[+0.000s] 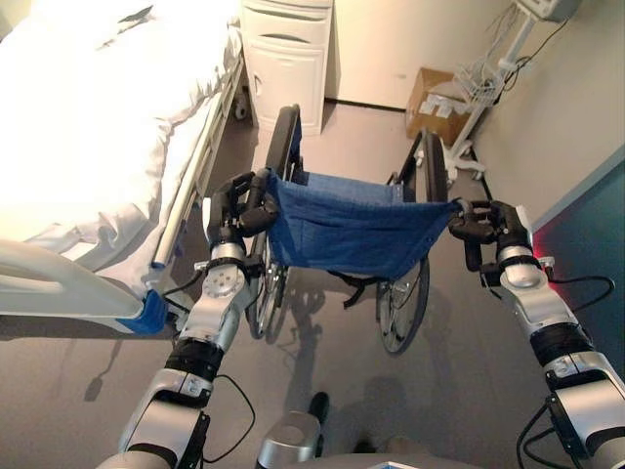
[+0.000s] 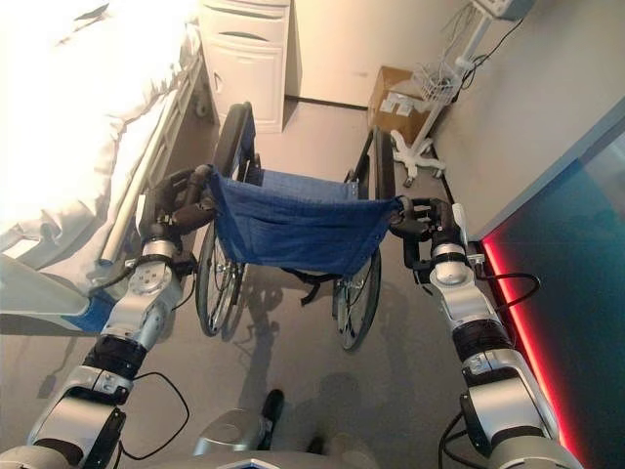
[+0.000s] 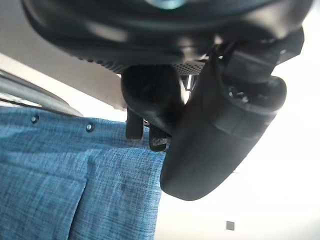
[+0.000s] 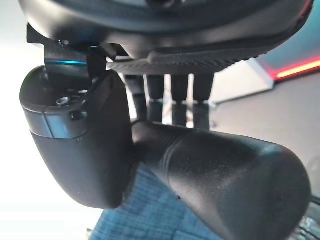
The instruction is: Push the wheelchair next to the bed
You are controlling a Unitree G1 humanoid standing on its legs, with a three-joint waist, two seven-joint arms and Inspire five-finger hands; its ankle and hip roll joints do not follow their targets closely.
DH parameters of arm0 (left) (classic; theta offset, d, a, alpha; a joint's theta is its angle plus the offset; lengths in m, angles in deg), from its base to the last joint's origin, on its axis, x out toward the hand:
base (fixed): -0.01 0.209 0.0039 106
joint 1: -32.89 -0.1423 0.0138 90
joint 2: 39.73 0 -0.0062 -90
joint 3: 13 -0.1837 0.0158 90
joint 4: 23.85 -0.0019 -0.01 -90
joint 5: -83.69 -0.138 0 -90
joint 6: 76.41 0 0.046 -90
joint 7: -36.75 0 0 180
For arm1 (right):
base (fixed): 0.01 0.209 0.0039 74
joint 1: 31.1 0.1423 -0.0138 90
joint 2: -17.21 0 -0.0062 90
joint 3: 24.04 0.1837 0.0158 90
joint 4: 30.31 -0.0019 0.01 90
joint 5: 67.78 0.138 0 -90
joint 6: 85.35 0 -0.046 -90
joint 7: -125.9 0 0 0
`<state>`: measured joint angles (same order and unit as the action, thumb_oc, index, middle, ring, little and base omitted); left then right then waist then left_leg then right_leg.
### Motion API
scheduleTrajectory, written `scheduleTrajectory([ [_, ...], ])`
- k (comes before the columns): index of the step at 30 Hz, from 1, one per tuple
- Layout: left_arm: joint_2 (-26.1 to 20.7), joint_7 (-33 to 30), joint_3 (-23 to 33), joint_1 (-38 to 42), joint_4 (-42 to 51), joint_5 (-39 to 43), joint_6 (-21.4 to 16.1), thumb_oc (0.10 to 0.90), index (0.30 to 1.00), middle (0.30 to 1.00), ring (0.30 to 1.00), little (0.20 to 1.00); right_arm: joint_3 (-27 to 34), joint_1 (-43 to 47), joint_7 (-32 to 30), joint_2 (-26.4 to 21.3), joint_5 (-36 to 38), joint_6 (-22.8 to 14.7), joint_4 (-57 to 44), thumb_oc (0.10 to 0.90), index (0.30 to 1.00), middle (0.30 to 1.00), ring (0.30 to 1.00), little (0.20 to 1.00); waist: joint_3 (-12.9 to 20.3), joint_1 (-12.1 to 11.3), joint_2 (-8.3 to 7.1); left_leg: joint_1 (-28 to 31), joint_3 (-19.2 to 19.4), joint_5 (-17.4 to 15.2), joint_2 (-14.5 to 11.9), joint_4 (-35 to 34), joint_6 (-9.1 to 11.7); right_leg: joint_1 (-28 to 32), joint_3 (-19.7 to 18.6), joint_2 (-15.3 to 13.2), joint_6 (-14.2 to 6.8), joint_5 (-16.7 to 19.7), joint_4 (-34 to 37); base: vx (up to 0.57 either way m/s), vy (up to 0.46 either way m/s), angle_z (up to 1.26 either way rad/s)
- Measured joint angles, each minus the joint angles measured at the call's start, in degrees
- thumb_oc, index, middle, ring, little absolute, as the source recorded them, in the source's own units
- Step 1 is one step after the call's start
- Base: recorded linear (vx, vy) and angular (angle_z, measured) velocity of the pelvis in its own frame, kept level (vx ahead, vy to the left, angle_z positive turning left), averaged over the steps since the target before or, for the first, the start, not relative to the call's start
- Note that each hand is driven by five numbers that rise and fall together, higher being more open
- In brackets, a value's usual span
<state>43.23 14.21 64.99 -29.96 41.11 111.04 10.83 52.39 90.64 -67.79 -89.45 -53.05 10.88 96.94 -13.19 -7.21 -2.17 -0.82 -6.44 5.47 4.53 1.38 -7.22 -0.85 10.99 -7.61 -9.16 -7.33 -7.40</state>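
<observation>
Both hands curled on the push grips: my left hand point(image 1: 237, 207) and right hand point(image 1: 485, 227) clamp the wheelchair point(image 1: 349, 230) between them. Bed point(image 1: 107, 117) sits fwd-left of left hand. Mid-push imo; next: roll fwd, keep it parallel w/ bed rail.

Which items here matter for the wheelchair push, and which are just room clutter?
In play:
wheelchair
bed
left hand, curled on the left push handle
right hand, curled on the right push handle

Just lying about:
white cabinet
cardboard box
white wheeled stand
</observation>
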Motion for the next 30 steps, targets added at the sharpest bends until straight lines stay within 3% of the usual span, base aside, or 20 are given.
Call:
scheduleTrajectory([
  [3,-0.7,0.1,0.0,0.9,0.3,0.4,-0.3,0.400,0.300,0.300,0.300,0.300,0.2,0.1,-1.1,0.0,1.5,-0.1,-1.5,0.400,0.300,0.300,0.300,0.300,-0.9,2.1,-0.64,-0.9,-2.0,-0.1,0.3,0.4,-0.1,-0.7,-4.4,-3.8,-1.9,7.2,10.4,0.18,-0.346,0.58],
  [5,-0.7,0.2,0.0,1.0,0.6,0.5,-0.5,0.400,0.300,0.300,0.300,0.300,0.9,-0.4,-1.4,-0.1,1.4,0.3,-3.1,0.400,0.300,0.300,0.300,0.300,-0.8,3.3,-1.23,-1.7,-3.4,-0.3,0.3,0.8,1.0,-0.5,-5.0,-4.6,-2.6,8.4,10.9,0.23,-0.427,0.71],
  [8,-0.9,0.2,0.5,0.6,2.0,0.6,-0.6,0.400,0.300,0.300,0.300,0.300,1.7,-1.5,-1.5,-0.2,1.4,1.2,-5.8,0.400,0.300,0.300,0.300,0.300,-0.5,3.4,-3.46,-2.9,-3.0,-0.9,0.4,0.7,2.7,3.2,-5.0,-3.3,-2.7,8.5,11.8,0.28,-0.335,0.54],
  [9,-1.1,0.6,0.6,0.4,2.1,0.6,-0.6,0.400,0.300,0.300,0.300,0.300,1.9,-2.2,-1.5,-0.7,1.4,1.9,-7.0,0.400,0.300,0.300,0.300,0.300,0.4,4.3,-5.65,-3.2,0.4,-1.2,0.7,0.1,3.1,7.1,-5.7,-2.6,-1.9,8.6,12.9,0.19,-0.215,0.80],
  [10,-0.2,0.6,1.1,0.0,2.0,0.6,-1.0,0.400,0.300,0.300,0.300,0.300,2.1,-2.1,-1.6,-1.1,1.3,1.7,-7.4,0.400,0.300,0.300,0.300,0.300,0.2,4.9,-4.80,-3.0,1.3,-1.4,-0.1,0.0,3.4,7.7,-5.5,-2.8,-0.7,8.3,12.5,0.21,-0.273,0.97],
  [12,2.5,0.1,1.2,-1.3,2.7,1.1,-1.7,0.400,0.300,0.300,0.300,0.300,2.0,-2.7,-1.3,-3.7,-0.5,1.7,-8.4,0.400,0.300,0.300,0.300,0.300,0.4,5.7,-2.99,-2.8,5.7,-1.4,-3.3,-0.6,3.6,9.4,-1.6,-1.3,-0.2,7.4,12.2,0.12,-0.276,0.79],
  [14,4.7,-0.3,0.6,-1.5,3.0,1.1,-1.9,0.400,0.300,0.300,0.300,0.300,2.3,-3.7,-1.3,-4.9,-0.9,1.5,-7.9,0.400,0.300,0.300,0.300,0.300,0.8,6.0,-2.21,-3.1,6.2,-0.1,-4.7,-1.0,6.1,10.6,1.8,0.6,1.1,6.5,12.2,0.07,-0.245,0.70],
  [16,5.9,-0.8,-0.4,-1.1,2.9,1.1,-2.1,0.400,0.300,0.300,0.300,0.300,2.5,-3.9,-1.5,-5.8,-1.1,1.1,-6.9,0.400,0.300,0.300,0.300,0.300,0.9,6.4,-2.03,-3.2,10.2,-0.2,-6.6,-1.7,6.4,11.6,4.4,1.7,1.9,5.7,12.2,0.03,-0.187,0.74],
  [17,6.6,-0.8,-0.7,-0.8,2.5,1.1,-2.1,0.400,0.300,0.300,0.300,0.300,3.0,-4.2,-1.7,-6.0,-1.3,1.1,-6.7,0.400,0.300,0.300,0.300,0.300,0.9,6.7,-2.15,-3.0,13.5,-0.8,-7.7,-2.1,5.7,12.0,5.9,1.6,2.2,5.5,12.2,0.00,-0.188,1.06],
  [18,7.8,-0.8,-1.5,0.0,1.6,1.1,-2.2,0.400,0.300,0.300,0.300,0.300,3.8,-4.7,-2.2,-6.5,-2.9,0.8,-6.3,0.400,0.300,0.300,0.300,0.300,0.9,7.8,-2.13,-2.7,19.2,-2.9,-9.0,-3.1,3.3,12.5,9.4,1.7,3.0,5.0,11.7,-0.02,-0.177,1.03],
  [20,9.5,-0.8,-1.9,0.3,1.0,1.1,-2.2,0.400,0.300,0.300,0.300,0.300,4.6,-5.4,-3.5,-6.9,-3.3,0.6,-6.2,0.400,0.300,0.300,0.300,0.300,0.9,10.0,-1.78,-2.3,25.3,-4.6,-10.2,-4.1,1.4,13.1,13.3,1.5,4.2,4.2,10.5,-0.01,-0.144,1.06],
  [21,10.4,-0.8,-1.9,0.5,0.5,1.1,-2.3,0.400,0.300,0.300,0.300,0.300,4.9,-5.4,-4.1,-7.0,-3.3,0.7,-5.9,0.400,0.300,0.300,0.300,0.300,0.8,10.2,-1.12,-2.3,25.9,-4.6,-10.9,-4.0,1.3,13.0,13.9,1.9,4.5,4.0,9.5,-0.02,-0.124,0.80],
  [22,11.7,-0.8,-2.4,0.6,-0.5,1.1,-2.6,0.400,0.300,0.300,0.300,0.300,5.3,-5.4,-5.0,-7.3,-3.6,0.8,-5.2,0.400,0.300,0.300,0.300,0.300,0.8,10.5,0.24,-2.3,25.4,-4.5,-11.5,-3.6,1.4,13.2,14.5,2.5,4.7,3.8,8.0,-0.06,-0.122,0.51],
  [24,13.1,-1.1,-3.0,0.2,-1.1,1.1,-2.6,0.400,0.300,0.300,0.300,0.300,5.4,-5.2,-5.1,-8.5,-5.3,0.8,-4.4,0.400,0.300,0.300,0.300,0.300,0.7,11.2,3.20,-1.4,23.3,-0.2,-12.0,-3.5,1.2,12.9,14.7,2.8,5.9,2.2,3.9,-0.08,-0.109,0.36],
  [25,14.0,-1.4,-3.4,0.1,-1.3,1.1,-2.6,0.400,0.300,0.300,0.300,0.300,5.1,-5.1,-5.1,-9.7,-5.3,0.6,-4.3,0.400,0.300,0.300,0.300,0.300,0.5,11.3,5.07,-1.4,21.1,4.5,-12.6,-2.5,5.1,10.8,14.7,2.8,6.1,-0.5,-1.2,-0.06,-0.087,0.20],
  [26,13.7,-1.9,-3.5,0.2,-0.6,1.3,-2.7,0.400,0.300,0.300,0.300,0.300,5.2,-4.8,-5.1,-9.8,-5.4,0.3,-4.4,0.400,0.300,0.300,0.300,0.300,0.9,11.5,4.60,-2.8,19.5,5.5,-12.3,-2.5,7.7,8.9,11.5,3.6,6.5,-2.4,1.1,0.00,-0.114,0.42],
  [27,13.2,-1.9,-3.5,0.8,0.3,1.6,-2.9,0.400,0.300,0.300,0.300,0.300,5.2,-4.3,-5.1,-10.1,-5.4,-0.5,-4.4,0.400,0.300,0.300,0.300,0.300,0.9,12.5,3.40,-4.5,17.2,7.4,-11.3,-3.3,10.2,8.4,10.2,3.8,4.4,-2.1,3.8,0.10,-0.097,0.46],
  [28,13.0,-1.9,-3.4,1.1,0.5,1.6,-2.8,0.400,0.300,0.300,0.300,0.300,5.3,-4.0,-5.2,-10.1,-5.4,-0.5,-4.2,0.400,0.300,0.300,0.300,0.300,0.8,12.4,3.12,-4.7,15.8,8.0,-11.2,-3.7,11.2,8.3,10.4,3.7,4.9,-1.7,4.4,0.13,-0.096,0.05],
  [29,12.3,-2.0,-3.5,1.1,0.5,1.6,-2.6,0.400,0.300,0.300,0.300,0.300,4.5,-2.5,-5.2,-9.1,-5.4,-0.2,-2.7,0.400,0.300,0.300,0.300,0.300,0.7,10.8,1.17,-4.0,13.1,6.4,-9.4,-1.3,10.8,7.6,9.8,1.7,5.1,-1.3,4.0,0.13,-0.064,-0.63],
  [30,11.5,-2.0,-3.4,0.0,0.9,1.6,-2.6,0.400,0.300,0.300,0.300,0.300,3.4,-2.2,-5.2,-9.0,-5.4,0.0,-2.7,0.400,0.300,0.300,0.300,0.300,0.7,9.1,-0.28,-2.7,12.9,4.3,-7.3,1.3,10.9,8.1,9.0,0.4,4.0,-0.5,4.3,0.17,-0.057,-0.73],
])
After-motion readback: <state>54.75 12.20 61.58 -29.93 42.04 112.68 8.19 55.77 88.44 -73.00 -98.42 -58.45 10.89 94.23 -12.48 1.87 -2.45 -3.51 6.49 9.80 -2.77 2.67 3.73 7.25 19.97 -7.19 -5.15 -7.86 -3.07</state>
